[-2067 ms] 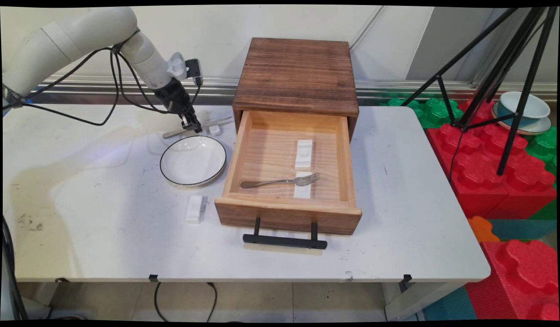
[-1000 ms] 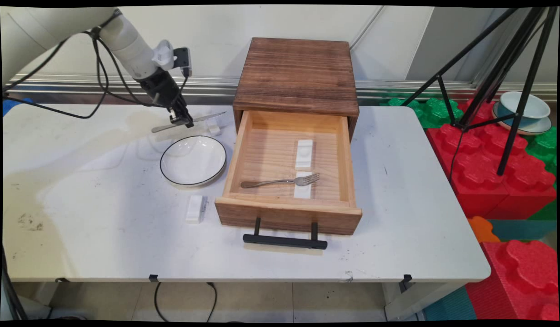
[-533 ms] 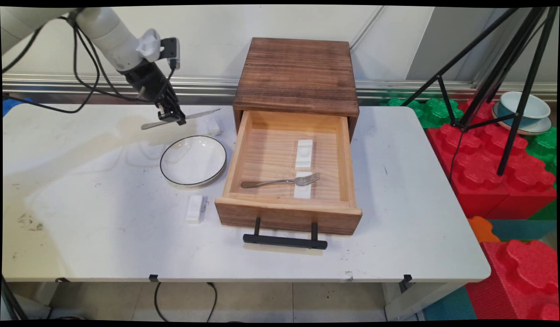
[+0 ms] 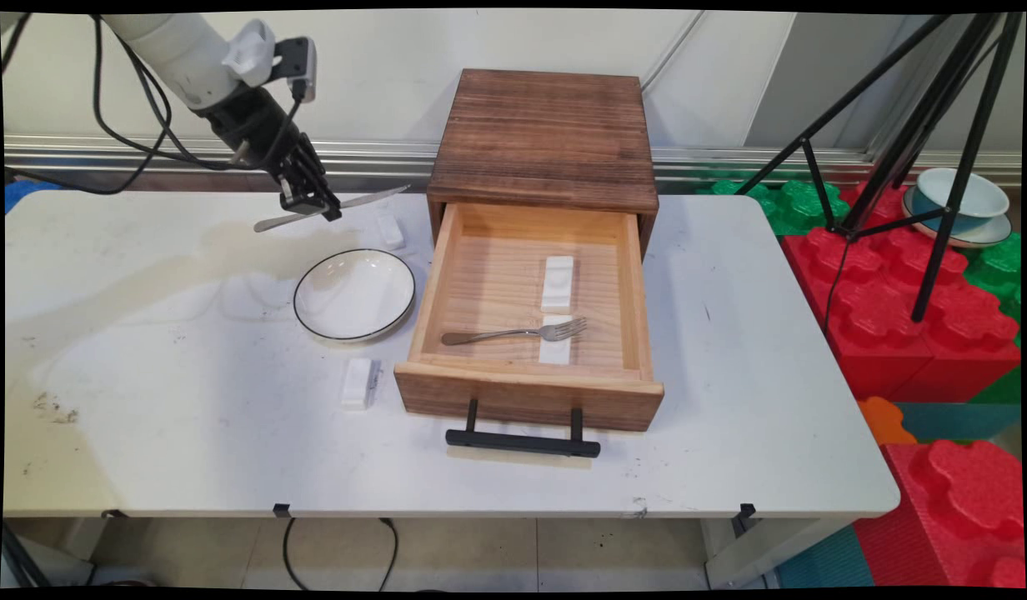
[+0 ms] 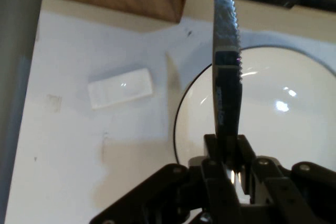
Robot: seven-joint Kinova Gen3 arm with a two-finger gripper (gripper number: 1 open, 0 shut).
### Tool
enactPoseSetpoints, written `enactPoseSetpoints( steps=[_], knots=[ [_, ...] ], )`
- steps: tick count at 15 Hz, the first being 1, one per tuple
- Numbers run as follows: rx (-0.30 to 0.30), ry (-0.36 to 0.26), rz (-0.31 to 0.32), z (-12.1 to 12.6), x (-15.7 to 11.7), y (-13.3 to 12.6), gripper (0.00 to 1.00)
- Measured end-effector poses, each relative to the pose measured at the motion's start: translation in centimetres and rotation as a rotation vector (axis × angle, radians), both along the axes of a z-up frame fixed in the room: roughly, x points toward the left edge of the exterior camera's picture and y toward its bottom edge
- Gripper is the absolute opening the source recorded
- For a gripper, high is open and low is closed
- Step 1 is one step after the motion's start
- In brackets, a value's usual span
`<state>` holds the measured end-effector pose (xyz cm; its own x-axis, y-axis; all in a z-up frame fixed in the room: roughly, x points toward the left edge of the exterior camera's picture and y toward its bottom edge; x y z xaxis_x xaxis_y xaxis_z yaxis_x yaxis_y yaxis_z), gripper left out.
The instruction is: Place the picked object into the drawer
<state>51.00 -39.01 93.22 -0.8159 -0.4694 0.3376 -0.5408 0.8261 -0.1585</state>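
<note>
Above the plate (image 4: 354, 294), end effector (image 4: 311, 206) clamped on the knife (image 4: 334, 207) has risen higher than before

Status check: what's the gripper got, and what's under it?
Gripper shut on knife, held level above the table. White plate just below, white rest beside it. Open drawer to the side, fork inside.
</note>
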Motion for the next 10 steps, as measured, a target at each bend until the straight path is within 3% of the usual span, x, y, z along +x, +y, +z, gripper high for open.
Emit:
enactPoseSetpoints(
  steps=[10],
  knots=[
    [-0.04, 0.13, -0.044, 5.3, -5.3, 3.4, 0.0]
  ],
)
